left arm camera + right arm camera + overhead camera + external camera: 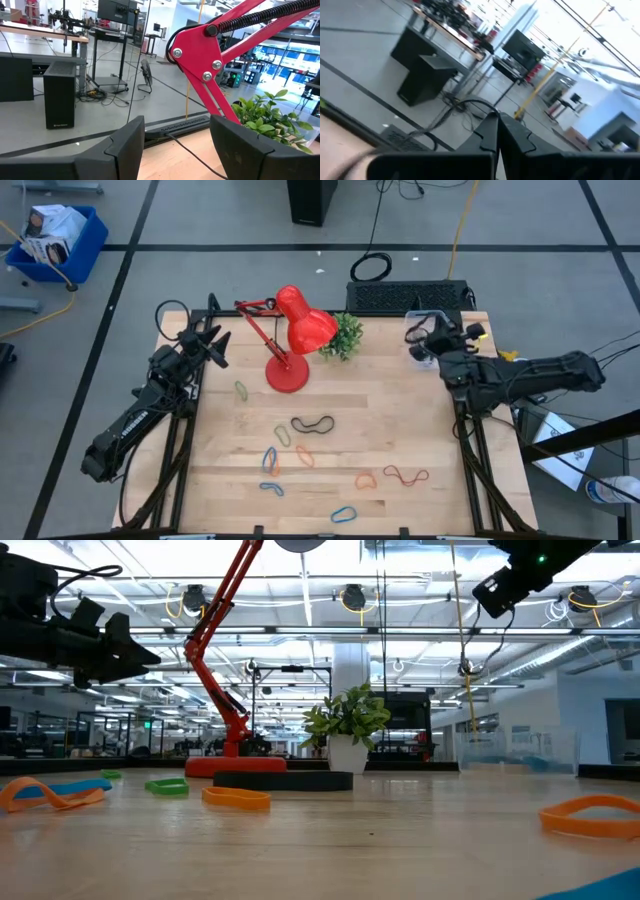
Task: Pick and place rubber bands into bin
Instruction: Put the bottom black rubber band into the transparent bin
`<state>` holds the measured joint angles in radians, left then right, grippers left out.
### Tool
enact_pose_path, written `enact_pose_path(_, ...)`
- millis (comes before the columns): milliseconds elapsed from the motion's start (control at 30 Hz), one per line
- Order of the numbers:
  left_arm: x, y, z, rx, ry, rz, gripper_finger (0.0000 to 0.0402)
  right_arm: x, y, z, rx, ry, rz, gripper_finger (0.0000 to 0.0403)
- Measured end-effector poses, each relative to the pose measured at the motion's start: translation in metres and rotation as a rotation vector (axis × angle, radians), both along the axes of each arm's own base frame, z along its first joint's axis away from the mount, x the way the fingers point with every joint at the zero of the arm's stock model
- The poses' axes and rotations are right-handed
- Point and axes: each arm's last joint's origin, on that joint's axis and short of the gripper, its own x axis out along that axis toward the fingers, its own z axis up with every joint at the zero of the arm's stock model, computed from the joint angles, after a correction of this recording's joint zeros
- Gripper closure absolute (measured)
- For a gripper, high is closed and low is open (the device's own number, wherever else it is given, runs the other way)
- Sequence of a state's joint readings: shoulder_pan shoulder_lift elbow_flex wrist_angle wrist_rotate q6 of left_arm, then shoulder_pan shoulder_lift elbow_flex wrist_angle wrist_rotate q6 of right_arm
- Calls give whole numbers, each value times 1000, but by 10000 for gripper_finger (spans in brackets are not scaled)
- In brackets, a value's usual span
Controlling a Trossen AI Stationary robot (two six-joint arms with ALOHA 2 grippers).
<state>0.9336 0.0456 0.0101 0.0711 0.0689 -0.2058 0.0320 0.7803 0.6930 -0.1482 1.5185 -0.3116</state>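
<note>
High view. Wooden tabletop point(400, 410) seen from above; red lamp point(290, 340) and small plant point(345, 335) near the far edge. Left pincer point(212, 345) raised at the far left corner, fingers apart, holding nothing. Right pincer point(425, 338) at the far right corner, over the clear bin point(420, 330), fingers together. Rubber bands scattered loose over the near half of the tabletop: black band point(313, 424) at centre, green band point(241, 390) near the lamp base, blue band point(344, 514) at the near edge, dark red band point(406, 476) toward the right. Blue crate point(60, 240) on the floor, far left.

Low view. Orange bands point(237, 798) and a green band point(166, 786) flat on the wood in front of the lamp base; another orange band point(590, 815) at right. Bin point(520, 752) at far right, beside the plant point(348, 725). Both arms held above the surface.

Left wrist view. Two dark fingers point(125, 150) spread wide, nothing between them; lamp arm point(220, 55) and plant leaves point(270, 117) ahead.

Right wrist view. Fingers point(492, 135) pressed together, empty; room and floor beyond.
</note>
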Motion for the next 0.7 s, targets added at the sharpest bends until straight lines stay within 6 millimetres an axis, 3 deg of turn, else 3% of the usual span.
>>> enact_pose_path(200,0,0,0,0,0,0,172,-3,-14,-5,1,30,-92,403)
enact_pose_path(500,0,0,0,0,0,0,172,-8,-33,-46,60,97,-114,403)
enact_pose_path(700,0,0,0,0,0,0,172,-13,-46,-59,125,48,-101,403)
